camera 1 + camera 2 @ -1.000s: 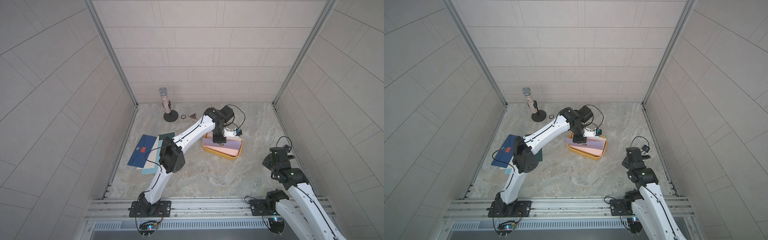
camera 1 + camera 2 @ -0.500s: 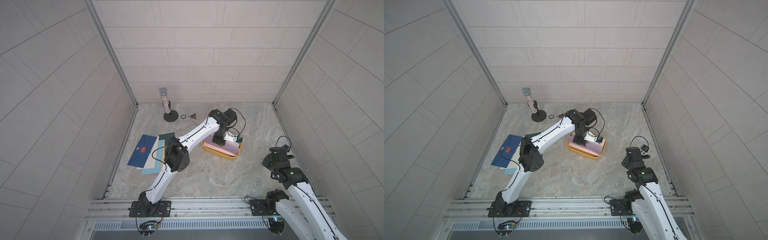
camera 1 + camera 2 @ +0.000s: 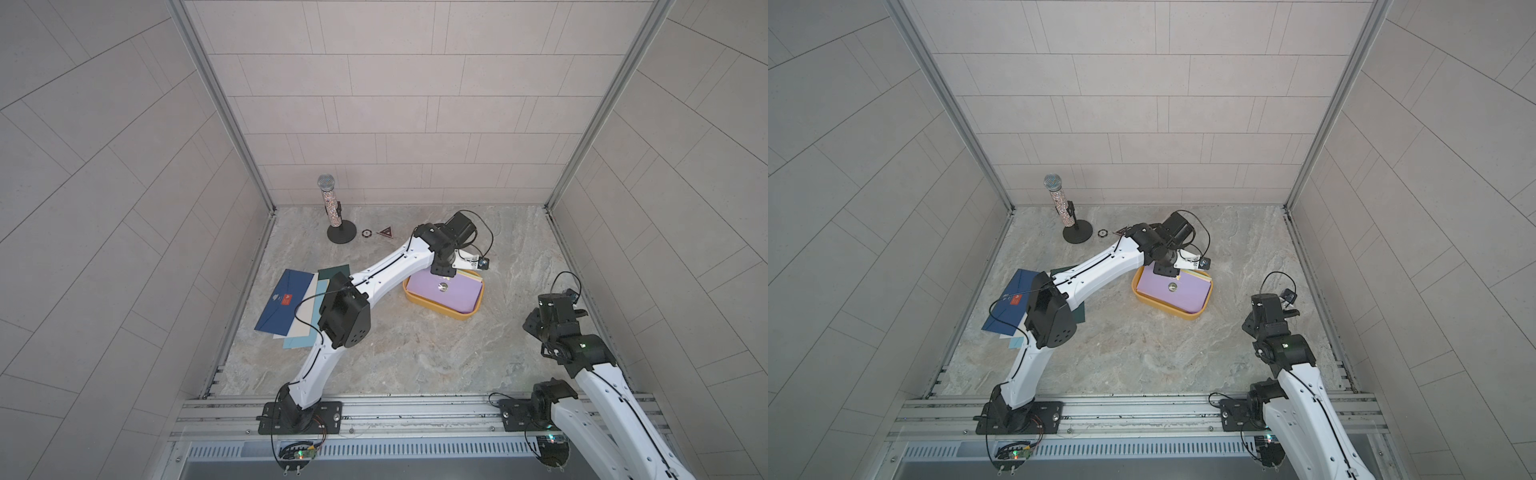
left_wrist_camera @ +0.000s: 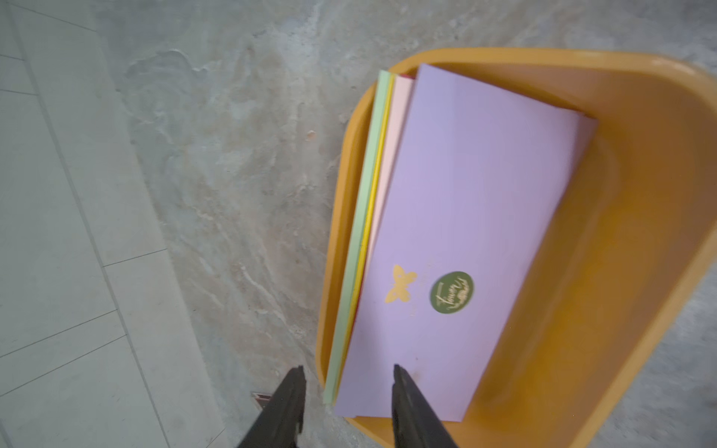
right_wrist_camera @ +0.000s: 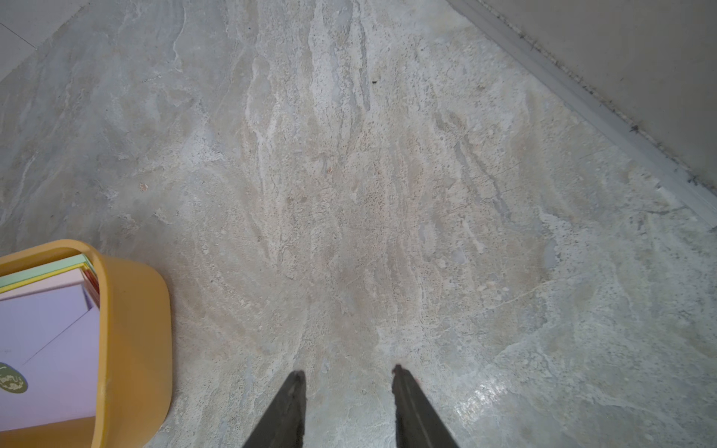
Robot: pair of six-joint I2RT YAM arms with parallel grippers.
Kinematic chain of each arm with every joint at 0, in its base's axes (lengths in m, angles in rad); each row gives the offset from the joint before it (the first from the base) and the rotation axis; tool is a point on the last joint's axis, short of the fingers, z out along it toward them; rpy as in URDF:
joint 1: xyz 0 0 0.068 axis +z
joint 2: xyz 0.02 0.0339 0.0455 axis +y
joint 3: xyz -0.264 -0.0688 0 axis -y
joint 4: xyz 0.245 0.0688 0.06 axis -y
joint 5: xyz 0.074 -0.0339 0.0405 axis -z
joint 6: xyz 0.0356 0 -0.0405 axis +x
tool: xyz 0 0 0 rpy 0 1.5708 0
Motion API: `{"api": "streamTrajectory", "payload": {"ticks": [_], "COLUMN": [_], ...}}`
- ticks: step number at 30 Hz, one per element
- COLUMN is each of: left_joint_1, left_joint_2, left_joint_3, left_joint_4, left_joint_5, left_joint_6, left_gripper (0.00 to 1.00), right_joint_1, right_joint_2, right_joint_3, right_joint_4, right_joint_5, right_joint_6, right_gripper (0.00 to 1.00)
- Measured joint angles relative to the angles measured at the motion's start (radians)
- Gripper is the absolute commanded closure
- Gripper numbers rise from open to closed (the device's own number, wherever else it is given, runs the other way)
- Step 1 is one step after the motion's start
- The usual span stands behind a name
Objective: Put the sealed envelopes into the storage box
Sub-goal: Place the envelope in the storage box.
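The lilac paper envelope (image 4: 465,217), sealed with a round green sticker and a gold butterfly, lies flat on top of the stack inside the shallow mustard-yellow plastic storage box (image 4: 640,240), seen there in both top views (image 3: 453,291) (image 3: 1183,293). Under it, along one long side, the edges of a pink envelope (image 4: 397,128), a yellow envelope (image 4: 375,194) and a light green envelope (image 4: 370,163) show.

The left fingers (image 4: 347,372) stand moderately apart above the near end of the box: one tip is over the corner of the lilac envelope, the other over the marbled stone surface (image 4: 232,194) just outside the rim. Whether the tip touches the paper cannot be told.

The right fingers (image 5: 347,370) are likewise parted, over bare surface, with the box off to one side of them.

Well apart from the box, under the left arm, a navy envelope with a red sticker (image 3: 284,301), a cream envelope (image 3: 306,318), a light blue envelope (image 3: 300,340) and a dark green envelope (image 3: 332,272) overlap on the surface
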Motion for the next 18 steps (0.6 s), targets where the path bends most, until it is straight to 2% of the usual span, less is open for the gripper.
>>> {"api": "streamTrajectory", "payload": {"ticks": [5, 9, 12, 14, 18], "left_joint_1": [0.009, 0.041, 0.102, 0.157, 0.345], "left_joint_2": [-0.198, -0.406, -0.602, -0.731, -0.941], "left_joint_3": [-0.244, -0.448, -0.644, -0.784, -1.055], "left_joint_4": [0.248, 0.365, 0.402, 0.413, 0.399], "left_joint_5": [-0.063, -0.133, -0.174, -0.195, -0.193], "left_joint_6": [-0.170, -0.454, -0.692, -0.842, -1.162], "left_gripper": [0.52, 0.51, 0.51, 0.48, 0.47], "right_joint_1": [0.000, 0.000, 0.026, 0.084, 0.313], "right_joint_2": [0.007, 0.024, 0.067, 0.116, 0.258], "right_joint_3": [0.000, 0.001, 0.027, 0.069, 0.194], "right_joint_4": [0.015, 0.066, 0.084, 0.092, 0.145], "right_joint_5": [-0.019, -0.106, -0.168, -0.190, -0.189], "right_joint_6": [-0.019, -0.069, -0.097, -0.110, -0.124], "right_gripper": [0.58, 0.57, 0.55, 0.54, 0.53]}}
